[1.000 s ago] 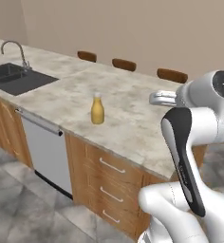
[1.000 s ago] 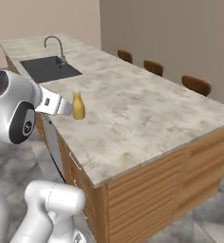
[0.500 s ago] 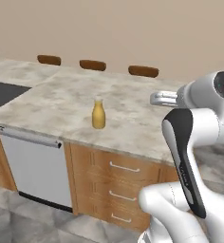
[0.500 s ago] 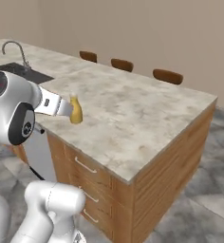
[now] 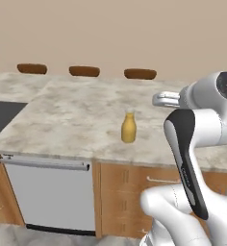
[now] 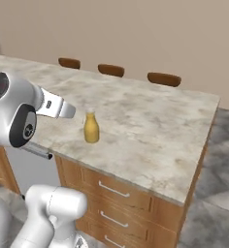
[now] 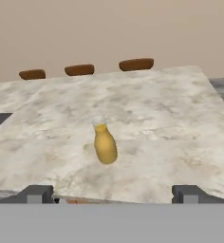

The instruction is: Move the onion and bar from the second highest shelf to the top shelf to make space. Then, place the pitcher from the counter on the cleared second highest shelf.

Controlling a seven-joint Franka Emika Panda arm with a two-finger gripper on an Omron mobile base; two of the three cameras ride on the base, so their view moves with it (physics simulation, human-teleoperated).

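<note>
The pitcher [image 5: 129, 127] [image 6: 90, 126] [image 7: 104, 142], a mustard-yellow jug with a pale neck, stands upright on the marbled counter [image 5: 67, 115] [image 6: 150, 126] [image 7: 171, 137], a little back from its front edge. My gripper [image 7: 113, 195] hovers in front of the counter edge, level with the pitcher and well short of it. It is open, its two dark fingertips [image 7: 35, 193] spread wide with nothing between them. My hand [image 5: 164, 99] [image 6: 58, 107] is still short of the counter's near edge. The onion, the bar, the second highest shelf and the top shelf are out of view.
Three brown stool tops [image 5: 84, 71] [image 6: 110, 70] [image 7: 79, 70] line the counter's far side. A dark sink [image 5: 1, 115] lies at the left. Below the counter are a steel appliance door [image 5: 48, 192] and wooden drawers [image 6: 114, 191]. The counter ends at the right [image 6: 208, 126].
The whole picture has shifted: the base has driven round to face the counter more squarely, so the pitcher sits nearer the middle. The arm holds the same pose.
</note>
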